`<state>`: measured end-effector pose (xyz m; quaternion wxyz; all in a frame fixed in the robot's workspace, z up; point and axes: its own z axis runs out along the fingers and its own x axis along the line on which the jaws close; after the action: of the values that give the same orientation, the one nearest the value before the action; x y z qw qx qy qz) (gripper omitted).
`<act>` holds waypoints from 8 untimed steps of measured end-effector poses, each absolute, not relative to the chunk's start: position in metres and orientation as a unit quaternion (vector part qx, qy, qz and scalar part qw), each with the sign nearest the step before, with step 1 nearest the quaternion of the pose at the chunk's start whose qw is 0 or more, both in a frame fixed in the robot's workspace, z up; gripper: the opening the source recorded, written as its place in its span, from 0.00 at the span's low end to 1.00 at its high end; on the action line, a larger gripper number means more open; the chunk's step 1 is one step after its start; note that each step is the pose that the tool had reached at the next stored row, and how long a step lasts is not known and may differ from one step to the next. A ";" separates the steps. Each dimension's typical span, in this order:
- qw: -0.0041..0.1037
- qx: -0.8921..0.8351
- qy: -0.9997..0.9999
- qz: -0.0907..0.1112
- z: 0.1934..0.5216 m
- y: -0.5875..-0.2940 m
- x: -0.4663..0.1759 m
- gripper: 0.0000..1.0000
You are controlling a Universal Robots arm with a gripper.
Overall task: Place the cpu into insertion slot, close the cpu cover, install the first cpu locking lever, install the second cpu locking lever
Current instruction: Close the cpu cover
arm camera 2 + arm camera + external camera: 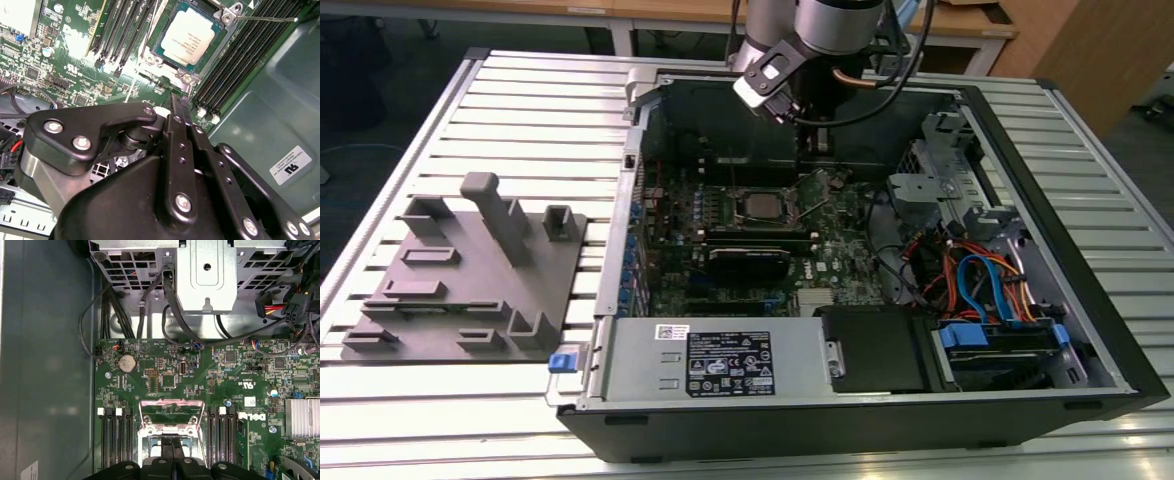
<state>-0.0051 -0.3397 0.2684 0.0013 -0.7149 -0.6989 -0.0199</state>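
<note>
Gripper point(176, 101) is clenched, fingers pressed flat together, tips hanging just beside the insertion slot point(186, 78) rim, cpu point(190, 36) lying seated inside.

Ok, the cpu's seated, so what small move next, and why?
Probably ease the shut gripper against the cpu cover to start tipping it down: the cpu already lies in the insertion slot, top bare, and the cover looks raised just beyond the gripper.
</note>
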 end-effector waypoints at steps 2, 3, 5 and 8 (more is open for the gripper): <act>0.001 -0.715 -0.699 -0.020 0.270 -0.340 -0.005 0.10; 0.001 -0.715 -0.699 -0.020 0.270 -0.340 -0.005 0.10; 0.001 -0.715 -0.699 -0.020 0.270 -0.340 -0.004 0.10; 0.001 -0.715 -0.699 -0.020 0.270 -0.340 -0.004 0.10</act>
<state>-0.0037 -0.3397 0.2700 0.0013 -0.7150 -0.6989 -0.0198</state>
